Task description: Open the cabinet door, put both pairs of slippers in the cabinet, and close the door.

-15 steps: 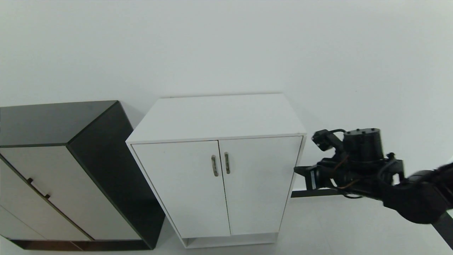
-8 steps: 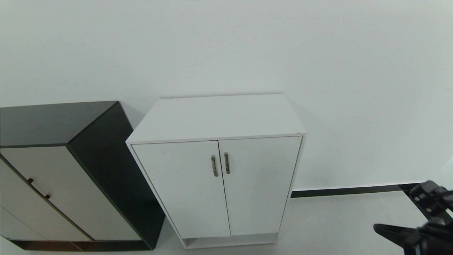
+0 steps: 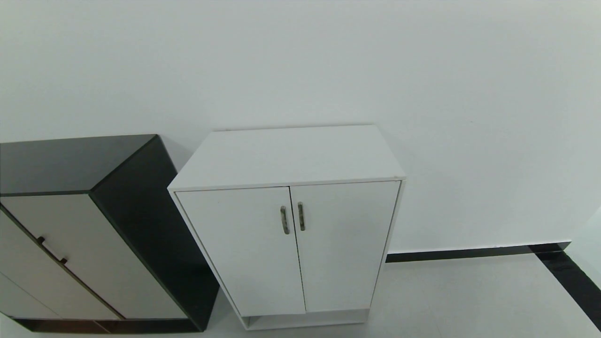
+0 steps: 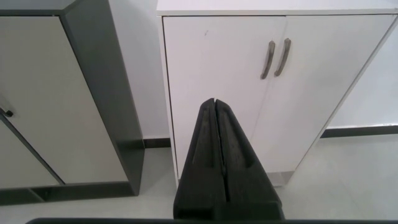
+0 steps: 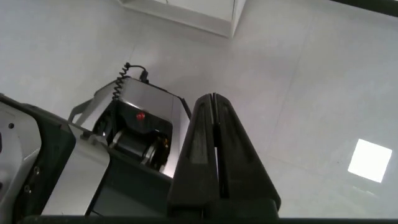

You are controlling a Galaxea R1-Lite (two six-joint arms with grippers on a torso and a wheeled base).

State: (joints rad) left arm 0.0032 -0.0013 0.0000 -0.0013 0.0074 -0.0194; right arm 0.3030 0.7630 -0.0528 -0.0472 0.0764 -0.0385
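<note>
Left jaws: closed, empty, low, facing the cabinet [image 4: 217, 56] front.
Right jaws: closed, empty, over the floor [image 5: 298, 93] before the cabinet.
Cabinet: white, against the wall, both doors [image 3: 244, 253] shut, handles [image 3: 284, 219] side by side.
Black cabinet [image 3: 141, 211]: just left of it.

The right gripper [image 5: 214, 99] swings away from its raised place just beside the cabinet's [image 3: 286, 157] right side and sinks only a little, now hanging over the floor [image 5: 311, 93].
</note>
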